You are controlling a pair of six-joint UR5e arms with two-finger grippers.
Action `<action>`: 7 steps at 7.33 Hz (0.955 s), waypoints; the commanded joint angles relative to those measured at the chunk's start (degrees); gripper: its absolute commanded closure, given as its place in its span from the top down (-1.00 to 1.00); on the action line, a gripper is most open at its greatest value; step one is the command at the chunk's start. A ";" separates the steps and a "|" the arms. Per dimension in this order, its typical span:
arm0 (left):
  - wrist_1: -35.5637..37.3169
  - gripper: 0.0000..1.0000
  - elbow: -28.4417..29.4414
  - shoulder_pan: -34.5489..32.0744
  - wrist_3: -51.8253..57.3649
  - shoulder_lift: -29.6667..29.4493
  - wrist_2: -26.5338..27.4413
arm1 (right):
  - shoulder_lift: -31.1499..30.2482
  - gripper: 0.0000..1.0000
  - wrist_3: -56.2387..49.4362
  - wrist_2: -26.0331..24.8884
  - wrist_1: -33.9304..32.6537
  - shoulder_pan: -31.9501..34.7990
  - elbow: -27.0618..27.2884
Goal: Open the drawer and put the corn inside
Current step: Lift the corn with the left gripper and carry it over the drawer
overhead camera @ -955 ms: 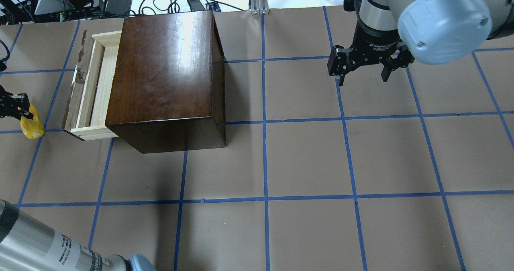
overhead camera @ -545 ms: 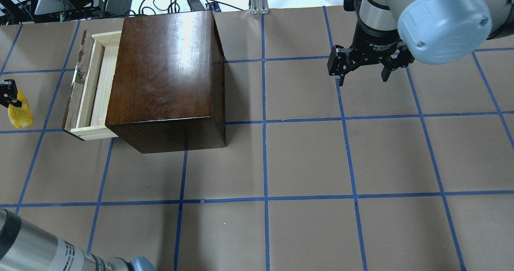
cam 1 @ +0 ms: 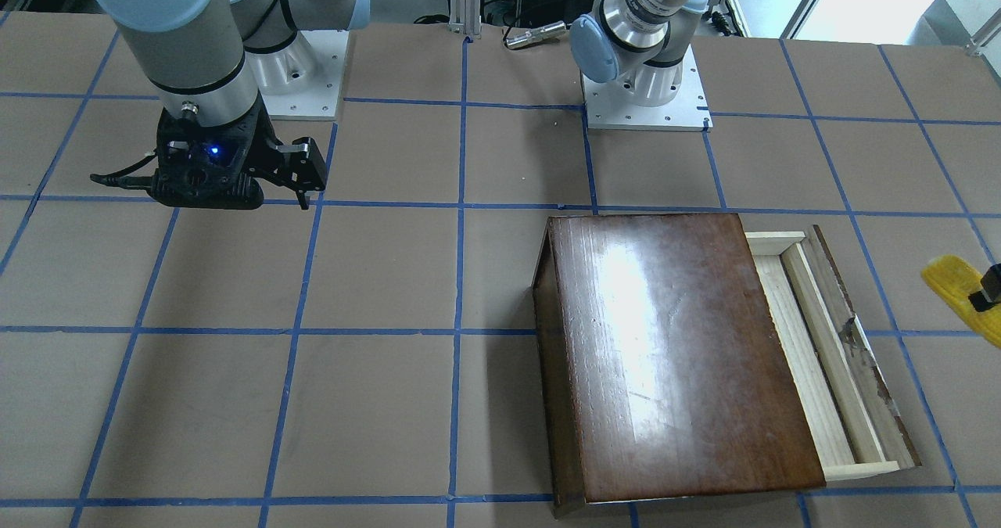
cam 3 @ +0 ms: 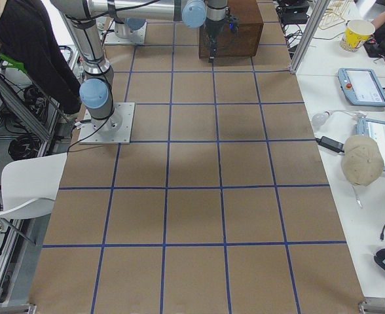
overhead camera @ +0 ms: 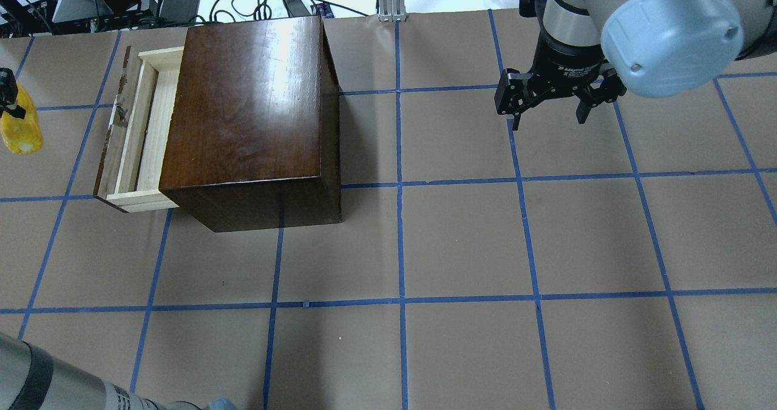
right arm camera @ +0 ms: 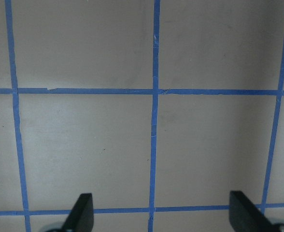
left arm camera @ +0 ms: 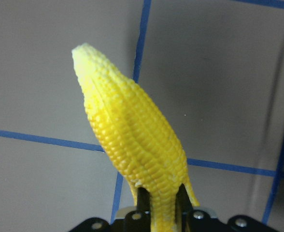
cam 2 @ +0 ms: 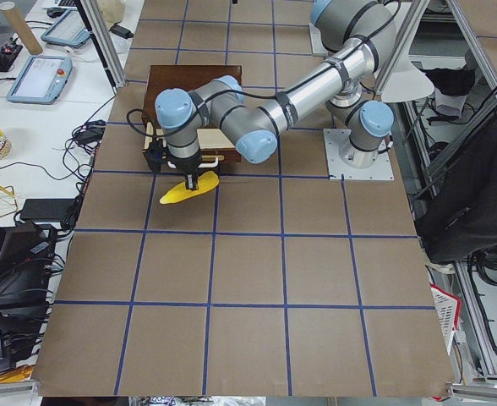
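The corn [overhead camera: 22, 127] is a yellow cob held at its thick end by my left gripper [left arm camera: 161, 215], which is shut on it. It hangs above the table, beyond the drawer's front panel, and also shows in the front view [cam 1: 956, 284] and the left view [cam 2: 189, 191]. The drawer [overhead camera: 144, 130] is pulled partly out of the dark-brown cabinet [overhead camera: 249, 106], and its pale tray looks empty. My right gripper [overhead camera: 548, 118] is open and empty over bare table, far from the cabinet; its fingertips [right arm camera: 84, 209] are spread wide.
The table is brown paper with a blue tape grid [overhead camera: 400, 300]. Cables and electronics [overhead camera: 91, 0] lie beyond the far edge behind the cabinet. The arm bases [cam 1: 645, 98] stand on the robot's side.
My left gripper has carried the corn toward the table's far side, alongside the drawer front. The right arm, drawer and cabinet have not moved.
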 commanded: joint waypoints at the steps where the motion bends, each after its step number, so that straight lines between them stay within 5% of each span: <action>1: -4.69 -1.00 0.16 -6.26 0.26 2.80 -0.12 | -0.02 1.00 0.00 0.17 0.00 0.00 0.00; 4: -6.99 -1.00 -0.54 -13.55 0.79 3.60 -0.04 | 0.07 1.00 0.00 0.08 -0.09 0.00 0.00; 7: -4.98 -1.00 -5.55 -13.84 9.58 3.69 -0.12 | -0.02 1.00 0.00 -0.01 0.00 0.00 -0.09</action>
